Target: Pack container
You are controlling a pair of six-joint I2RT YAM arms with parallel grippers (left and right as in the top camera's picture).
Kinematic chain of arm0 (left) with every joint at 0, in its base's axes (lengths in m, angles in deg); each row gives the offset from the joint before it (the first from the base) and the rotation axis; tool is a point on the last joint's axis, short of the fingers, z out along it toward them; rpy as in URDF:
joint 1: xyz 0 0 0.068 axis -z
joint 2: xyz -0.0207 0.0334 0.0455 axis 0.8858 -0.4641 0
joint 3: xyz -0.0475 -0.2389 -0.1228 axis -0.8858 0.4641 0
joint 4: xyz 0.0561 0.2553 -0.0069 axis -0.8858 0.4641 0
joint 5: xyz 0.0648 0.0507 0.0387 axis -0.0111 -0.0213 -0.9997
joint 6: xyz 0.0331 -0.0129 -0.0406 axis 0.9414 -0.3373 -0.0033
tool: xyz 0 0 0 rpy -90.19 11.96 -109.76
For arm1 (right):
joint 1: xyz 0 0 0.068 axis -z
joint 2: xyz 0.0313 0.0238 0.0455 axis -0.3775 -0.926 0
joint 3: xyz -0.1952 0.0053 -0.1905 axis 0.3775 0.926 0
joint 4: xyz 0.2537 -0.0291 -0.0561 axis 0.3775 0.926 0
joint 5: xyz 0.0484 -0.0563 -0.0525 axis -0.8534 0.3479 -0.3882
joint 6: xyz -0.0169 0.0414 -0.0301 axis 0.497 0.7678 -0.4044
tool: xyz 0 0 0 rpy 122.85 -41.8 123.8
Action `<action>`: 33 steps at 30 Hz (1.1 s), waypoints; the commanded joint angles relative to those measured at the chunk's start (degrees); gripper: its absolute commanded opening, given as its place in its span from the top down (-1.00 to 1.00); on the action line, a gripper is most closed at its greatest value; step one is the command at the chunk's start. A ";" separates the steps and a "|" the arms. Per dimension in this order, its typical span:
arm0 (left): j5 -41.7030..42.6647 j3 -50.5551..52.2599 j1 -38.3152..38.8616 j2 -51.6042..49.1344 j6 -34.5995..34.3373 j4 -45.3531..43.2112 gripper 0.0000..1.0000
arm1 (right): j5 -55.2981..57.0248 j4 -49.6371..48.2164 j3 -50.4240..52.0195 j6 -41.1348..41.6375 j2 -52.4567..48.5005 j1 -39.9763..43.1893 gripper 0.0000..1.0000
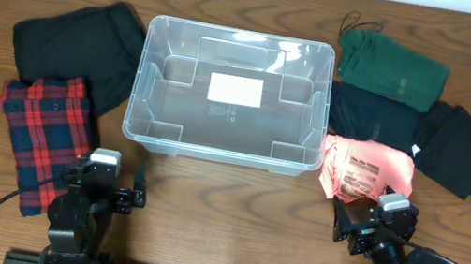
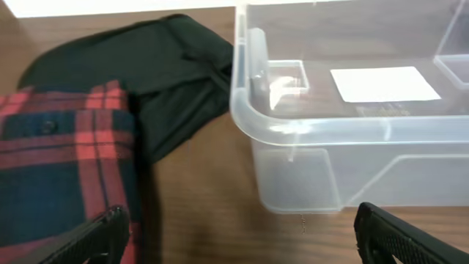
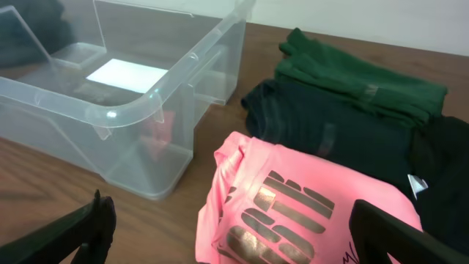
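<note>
one clear container [image 1: 221, 153] sits upright at the middle of the wooden worktop [image 1: 231, 217], open side up, with one white label [image 1: 235, 89] on its bottom. six folded garments lie around it, all outside the container. two are to its left: one black garment [image 1: 78, 46] touching the container's left wall, and one red-and-navy plaid shirt [image 1: 43, 135] overlapping the black garment's near edge. four are to its right: one green piece [image 1: 390, 66] farthest back, one dark navy piece [image 1: 373, 116] just in front of it, one black piece [image 1: 458, 148] at the far right, and one pink shirt [image 1: 367, 170] with dark lettering, nearest the container's front right corner. there are two arms. the left gripper [image 2: 240, 220] faces the container's front left corner with its jaws released and spread wide, grasping nothing. the right gripper [image 3: 231, 205] hangs over the pink shirt, jaws likewise released and apart.
</note>
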 commanded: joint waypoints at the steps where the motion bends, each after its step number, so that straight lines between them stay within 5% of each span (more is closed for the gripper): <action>1: 6.12 0.85 0.28 0.22 -3.72 0.96 -0.96 | -0.39 -0.09 0.26 -0.55 0.35 0.26 -0.99; 8: 10.75 -0.22 0.28 -1.36 -14.25 0.81 -0.96 | -0.39 -0.07 0.26 -0.57 0.35 0.26 -0.98; 13: 3.04 -11.61 0.28 -7.85 -23.04 4.07 -0.96 | -0.39 -0.07 0.26 -0.55 0.35 0.26 -0.99; 18: -6.19 -33.97 0.26 -24.59 -21.84 16.22 -0.96 | -0.39 -0.09 0.26 -0.57 0.35 0.26 -0.98; 24: -11.50 -59.32 0.26 -41.79 -9.40 28.96 -0.96 | -0.39 -0.09 0.26 -0.55 0.35 0.26 -0.99; 28: -19.91 -67.69 -0.72 -48.17 -9.49 34.03 -0.96 | -0.39 -0.07 0.26 -0.57 0.35 0.26 -0.98; 33: -20.52 -69.79 -7.61 -53.70 -12.63 37.38 -0.96 | -0.39 -0.09 0.26 -0.57 0.35 0.26 -0.98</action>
